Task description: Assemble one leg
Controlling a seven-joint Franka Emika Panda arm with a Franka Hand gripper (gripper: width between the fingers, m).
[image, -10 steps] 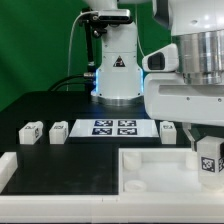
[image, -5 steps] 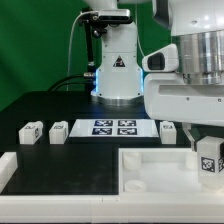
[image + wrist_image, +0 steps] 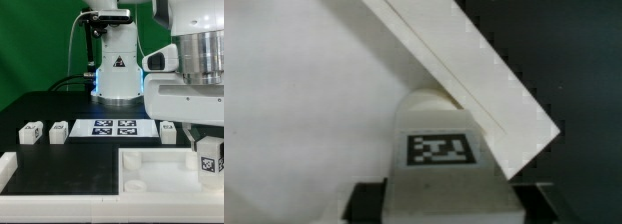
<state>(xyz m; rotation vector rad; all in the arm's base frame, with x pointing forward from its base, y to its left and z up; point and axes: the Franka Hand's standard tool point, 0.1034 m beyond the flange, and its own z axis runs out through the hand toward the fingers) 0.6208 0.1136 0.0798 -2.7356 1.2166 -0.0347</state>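
The claw [image 3: 205, 148] is clamped on the leg [image 3: 209, 160] — in the wrist view its two dark fingers [image 3: 370, 198] press flat against the leg's [image 3: 441, 140] opposite sides, with the square tag facing the camera. The leg is upright, held over the inside of the white tray [image 3: 150, 153], close to the corner of the bench [image 3: 60, 105] where the near edge meets the edge on the exterior view's right. In the wrist view the leg's rounded end sits just beside the tray's raised wall [image 3: 473, 70]; whether it touches the wall or the tray floor I cannot tell.

The tray itself lies along the bench's near edge. Behind it, mid-bench, the marker board [image 3: 113, 127] lies flat with its four tags up. Three spare legs lie loose on the bench: one spare leg [image 3: 30, 131] and a second spare leg [image 3: 58, 131] side by side between the marker board and the edge on the exterior view's left — and a third spare leg [image 3: 169, 129] just beside the board's other end, near the arm.
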